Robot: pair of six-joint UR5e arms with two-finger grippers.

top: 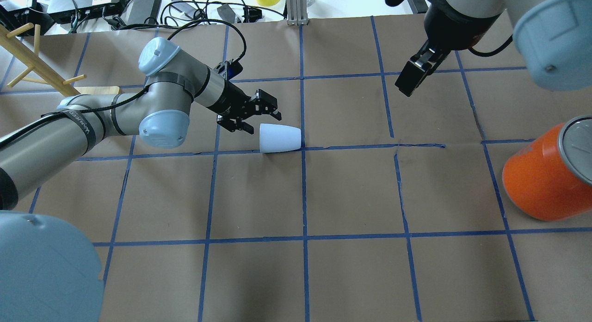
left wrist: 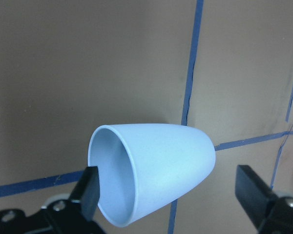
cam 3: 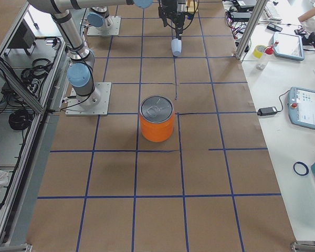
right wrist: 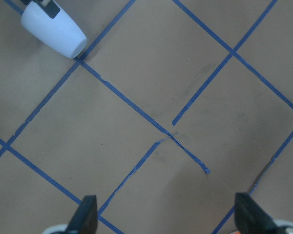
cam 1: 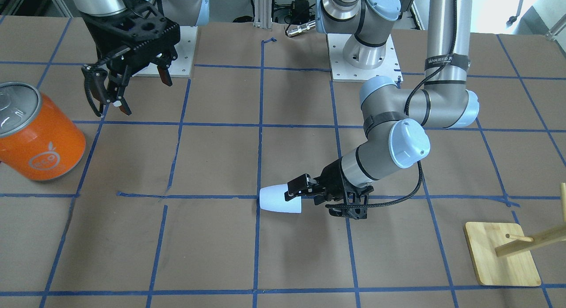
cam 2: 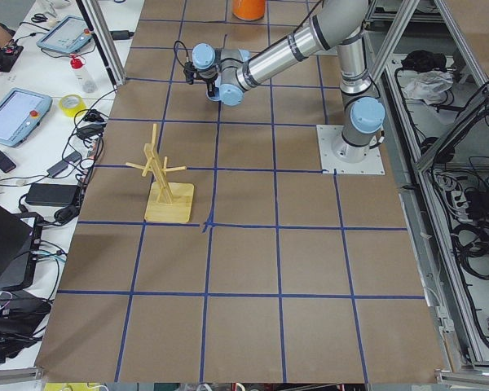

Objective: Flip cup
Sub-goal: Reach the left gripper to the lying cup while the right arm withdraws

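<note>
The pale blue-white cup (top: pixel 280 138) lies on its side on the brown table, next to a crossing of blue tape lines. It also shows in the front view (cam 1: pixel 279 199) and the right wrist view (right wrist: pixel 53 29). Its open mouth faces my left gripper (top: pixel 263 120), which is open and low at the rim. In the left wrist view the cup (left wrist: pixel 156 170) lies between the two spread fingers (left wrist: pixel 90 190), its rim close beside one of them. My right gripper (cam 1: pixel 143 93) is open and empty, raised well away from the cup, near its base.
A large orange can (top: pixel 541 178) with a silver top stands at the table's right side, also seen in the front view (cam 1: pixel 40 140). A wooden peg rack (cam 1: pixel 502 255) on a square base stands on my left side. Blue tape lines grid the table.
</note>
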